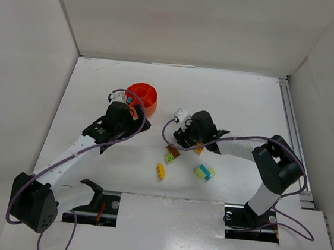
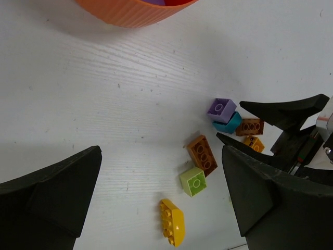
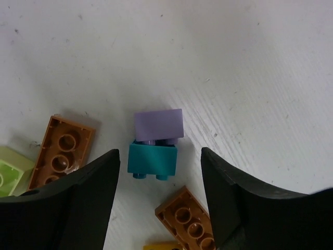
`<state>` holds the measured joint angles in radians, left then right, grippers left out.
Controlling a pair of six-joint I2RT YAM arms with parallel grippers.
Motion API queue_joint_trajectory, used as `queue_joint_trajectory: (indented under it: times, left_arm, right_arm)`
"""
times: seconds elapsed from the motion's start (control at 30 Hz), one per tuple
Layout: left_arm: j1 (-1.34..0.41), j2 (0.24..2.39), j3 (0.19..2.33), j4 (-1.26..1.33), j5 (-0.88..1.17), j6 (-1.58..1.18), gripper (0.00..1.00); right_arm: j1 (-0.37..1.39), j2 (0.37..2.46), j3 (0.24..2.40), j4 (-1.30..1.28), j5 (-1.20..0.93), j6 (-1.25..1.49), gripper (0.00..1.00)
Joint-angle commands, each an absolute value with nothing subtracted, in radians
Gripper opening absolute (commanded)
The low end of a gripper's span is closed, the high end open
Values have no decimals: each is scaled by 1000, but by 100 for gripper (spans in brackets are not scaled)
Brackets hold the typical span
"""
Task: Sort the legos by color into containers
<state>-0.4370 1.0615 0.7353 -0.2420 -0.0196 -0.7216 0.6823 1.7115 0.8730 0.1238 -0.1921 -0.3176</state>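
My right end effector [image 3: 159, 155] is wide apart and holds nothing. It hangs low over the white worktop [image 3: 250, 62]. A cyan brick [image 3: 152, 161] lies right in the gap between its two black fingers [image 3: 78, 203], and neither finger touches it. A purple brick [image 3: 158, 123] touches the far side of the cyan brick. I cannot tell if the two are stuck together.

A brown brick [image 3: 62, 151] lies just beside one finger, and a lime green brick [image 3: 10, 174] sits next to it at the edge of the wrist view. A second brown brick [image 3: 187, 216] lies close under the cyan brick. A small orange brick [image 2: 254, 143] is just beside that one.

My left end effector [image 2: 161, 151] is wide apart too, and it is empty. In the top view it sits just beside the near side of the orange-red dish [image 1: 149, 105]. I see a bit of purple inside the dish over its rim, but I cannot tell what it is.

Nearer the arm bases, a yellow brick [image 1: 161, 171] lies by itself. Off to its right, a pale yellow brick [image 1: 199, 172] touches a second cyan brick [image 1: 208, 172]. All these loose bricks are on the worktop, apart from the dish.
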Motion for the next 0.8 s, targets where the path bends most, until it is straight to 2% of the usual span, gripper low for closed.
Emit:
queue_joint_trajectory:
  times: [0.0, 0.03, 0.07, 0.1, 0.17, 0.23, 0.33, 0.4, 0.43, 0.63, 0.77]
  left_arm:
    - [-439, 1006, 709, -190, 3, -715, 100]
    - [-439, 997, 700, -190, 15, -715, 100]
    - [-439, 997, 699, -178, 15, -715, 100]
    - [-439, 997, 699, -178, 29, -706, 100]
    - [-439, 997, 699, -178, 52, -706, 100]
    - [-439, 997, 699, -178, 64, -695, 100]
    - [-439, 988, 699, -169, 78, -695, 100]
    - [-439, 979, 699, -169, 78, -695, 100]
    - [-439, 979, 699, -169, 87, -695, 100]
    - [-439, 960, 699, -160, 107, -695, 100]
    - [-439, 951, 699, -160, 107, -695, 100]
  right_arm:
    - [687, 1704, 868, 264, -218, -308, 68]
    - [687, 1704, 855, 281, -218, -308, 68]
    - [687, 1716, 854, 296, -218, -308, 63]
    - [687, 1717, 854, 307, -230, -308, 49]
    - [687, 1726, 854, 307, -245, -308, 38]
    - [687, 1726, 845, 307, -259, -308, 36]
    - [687, 1715, 845, 307, -284, -318, 47]
    - [687, 1715, 836, 307, -284, -318, 47]
    - [687, 1715, 836, 307, -284, -318, 42]
    - [687, 1726, 836, 307, -284, -307, 46]
    - [687, 1726, 827, 307, -262, -307, 31]
